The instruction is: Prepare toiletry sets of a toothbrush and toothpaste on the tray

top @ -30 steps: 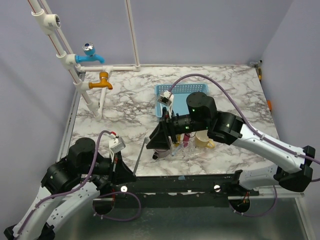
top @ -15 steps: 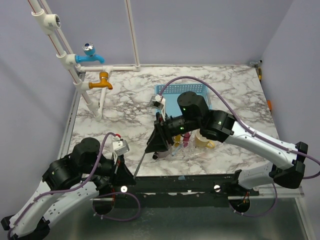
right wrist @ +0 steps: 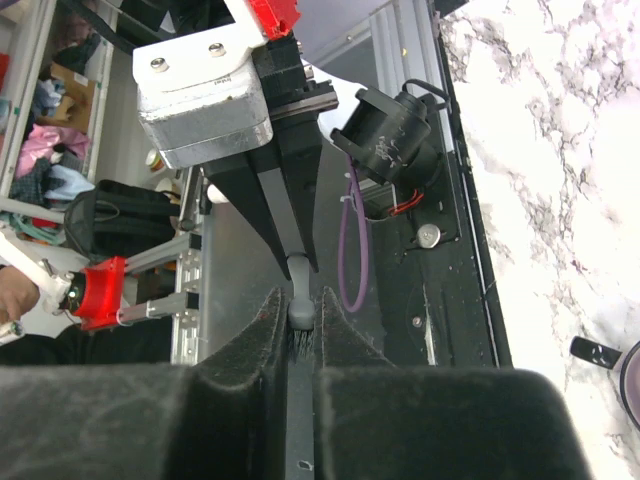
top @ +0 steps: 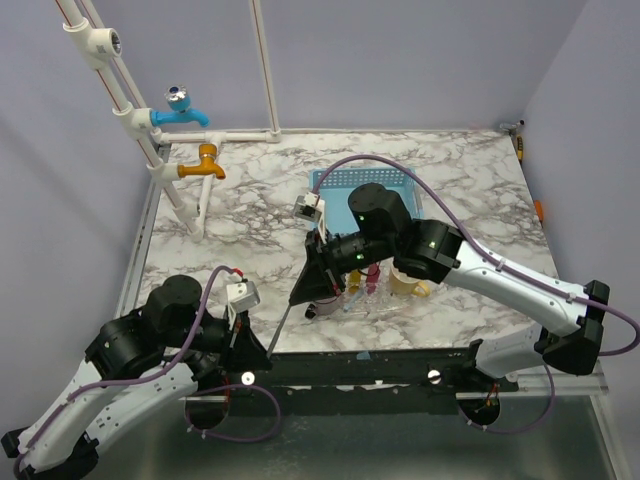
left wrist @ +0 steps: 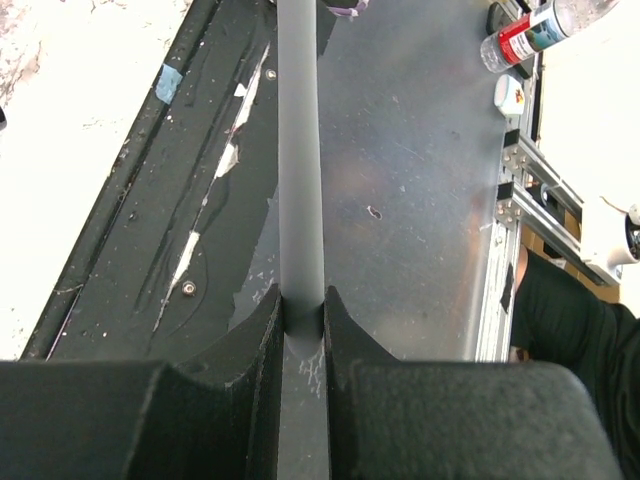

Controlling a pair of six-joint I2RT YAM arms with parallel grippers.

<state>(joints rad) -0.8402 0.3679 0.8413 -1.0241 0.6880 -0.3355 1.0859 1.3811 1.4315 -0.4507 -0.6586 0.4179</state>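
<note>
— Where was the brush when you paused?

— In the air between the two arms, over the table's near edge. The left gripper (top: 260, 350) was clamped on one end of the brush (top: 283, 322). Its wrist view showed the grey handle pinched tight between the fingers. The right gripper (top: 305, 290) looked closed on the handle further along, its fingers hugging it on both sides.

— So a hand-over?

— That was my reading, with both arms holding at once. The tray (top: 322, 180) sat behind the right arm. The yellow tube (top: 354, 292) and pink tube (top: 373, 287) lay off it, beside the mug (top: 405, 282). I judged no set was made yet.

— And the next move?

— I reckoned the left had to part its fingers first and back off straight along the handle. Only then could the right carry the brush to the tray. If the right pulled early, the two arms would be fighting over it.
</note>
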